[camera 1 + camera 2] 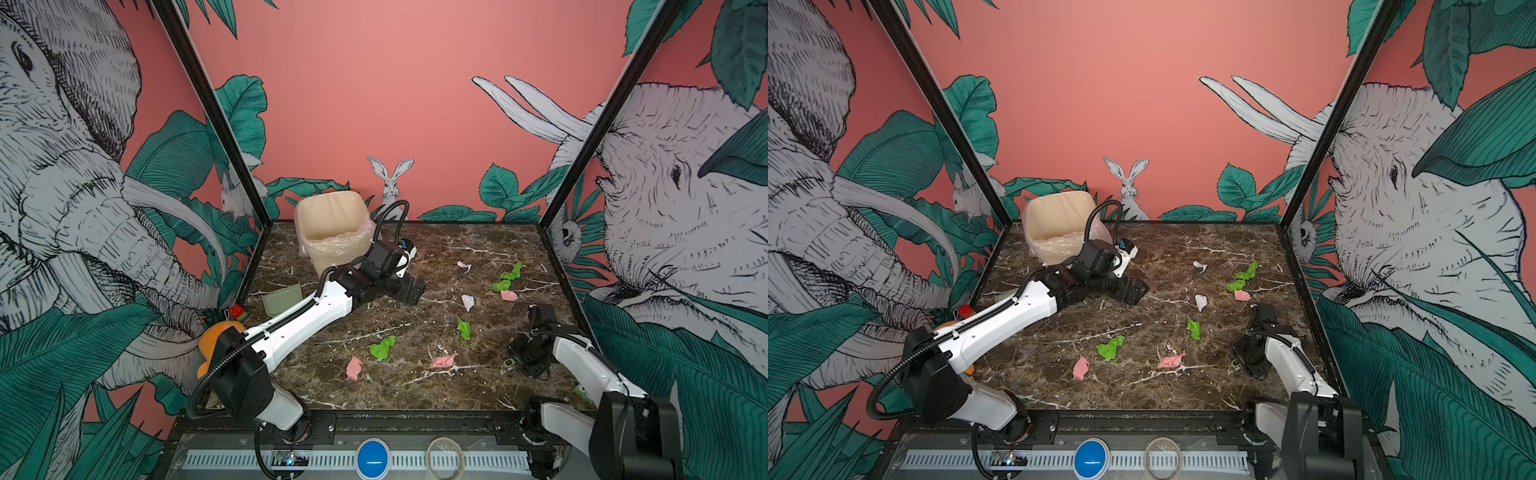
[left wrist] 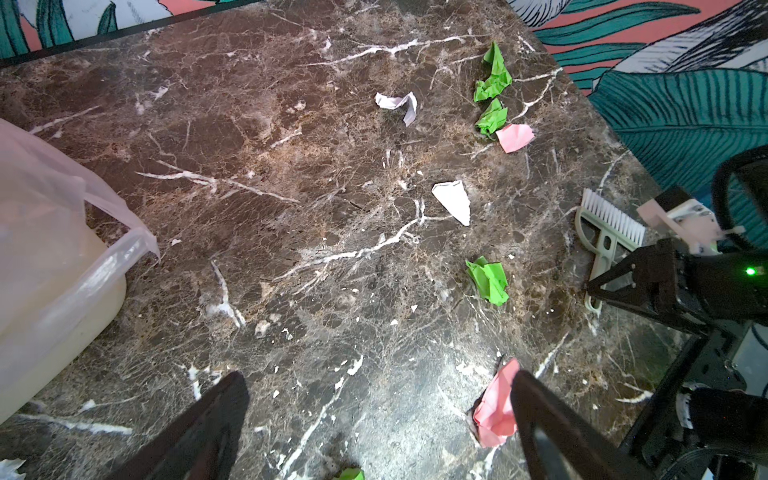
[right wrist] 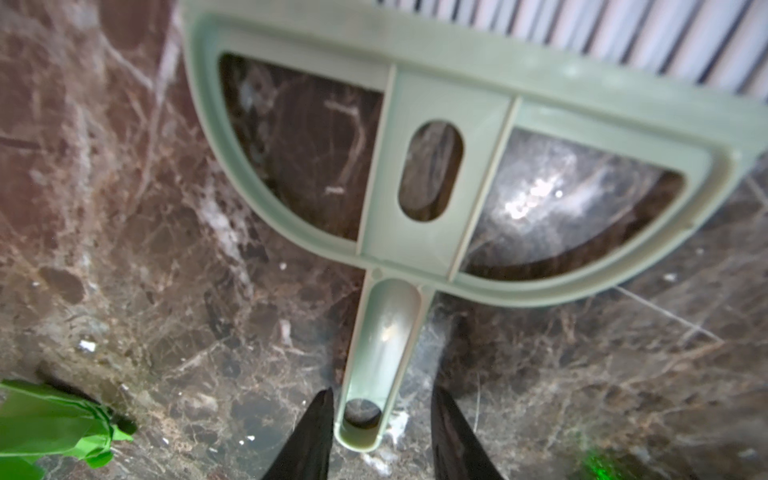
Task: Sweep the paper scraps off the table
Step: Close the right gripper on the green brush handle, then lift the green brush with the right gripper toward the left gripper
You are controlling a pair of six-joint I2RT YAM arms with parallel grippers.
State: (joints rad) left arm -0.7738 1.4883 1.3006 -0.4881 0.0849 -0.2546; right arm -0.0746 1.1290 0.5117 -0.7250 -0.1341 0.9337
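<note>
My right gripper (image 3: 382, 390) is down at the table (image 3: 124, 249), jaws half drawn in and set on either side of the brush (image 3: 436, 95), at the tail end of its handle (image 3: 382, 340). One finger (image 3: 320, 428) looks to be against the handle's edge. The other stands off it, with bare table showing between, so I am astride the handle but not clamped on it. The brush lies flat. Its head is straight ahead of this gripper and its white bristles are farthest out. A green bit (image 3: 54, 419) lies off to one side of the fingers, close by and clear of the brush.

My left gripper (image 2: 379, 374) hangs above the table with its jaws spread wide and nothing between them. The bin (image 2: 45, 291), lined with a clear bag, stands just off to one side of it.

The scraps are strewn over the table ahead of this gripper and below it. Nearest is a pink scrap (image 2: 496, 409), partly hidden behind one fingertip in the left wrist view. The top views show it lying well clear of the gripper. Beyond it come a green scrap (image 2: 490, 280) and a white scrap (image 2: 453, 201). Farther still are a white curl (image 2: 397, 104) and a cluster (image 2: 494, 108) of two green bits and a pink one lying together. More scraps lie nearer my base, among them another green one (image 1: 382, 347) and another pink one (image 1: 353, 368).
</note>
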